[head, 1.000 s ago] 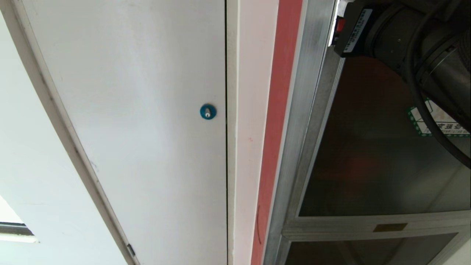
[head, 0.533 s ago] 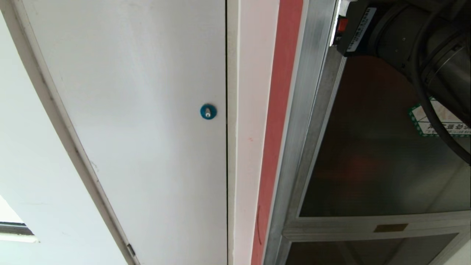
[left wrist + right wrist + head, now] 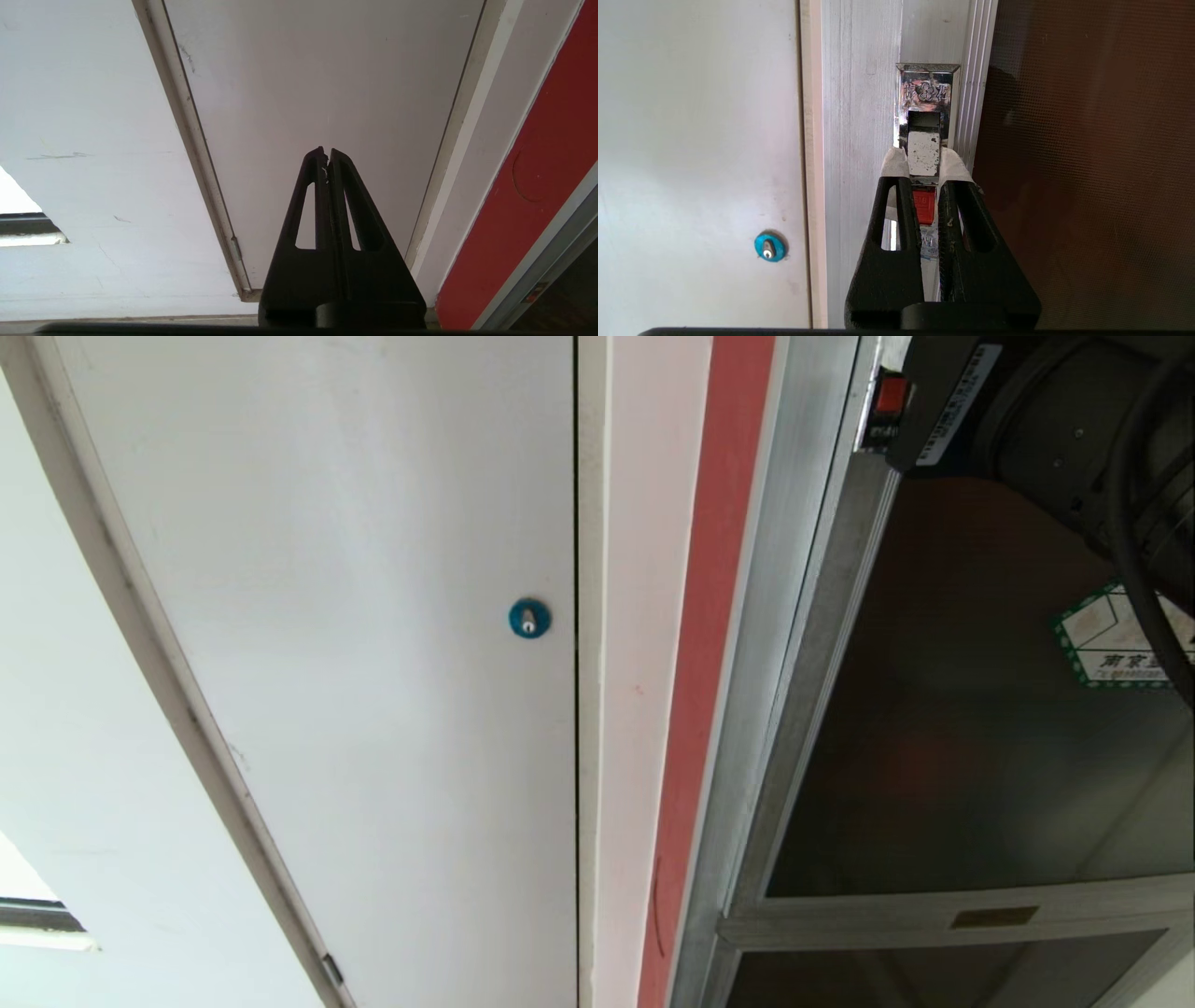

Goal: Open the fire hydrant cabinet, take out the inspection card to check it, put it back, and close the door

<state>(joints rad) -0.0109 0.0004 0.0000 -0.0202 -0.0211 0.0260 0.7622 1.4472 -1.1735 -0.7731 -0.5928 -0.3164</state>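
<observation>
door (image 3: 971, 728) slightly ajar, cabinet interior blocked by glass

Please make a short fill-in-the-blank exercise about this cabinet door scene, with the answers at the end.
1. The right gripper is closed on the door's metal ____.
2. The round lock on the white panel is ____ in colour.
3. The left gripper, in front of the white panel, is ____.
4. The sticker on the door has a ____ border.

Answers: latch; blue; shut; green

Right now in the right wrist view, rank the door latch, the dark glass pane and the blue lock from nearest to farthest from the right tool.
1. Door latch: gripped between the right tool's fingertips.
2. Dark glass pane: just beyond the frame edge, on one side.
3. Blue lock: farthest, on the white panel on the other side.
</observation>
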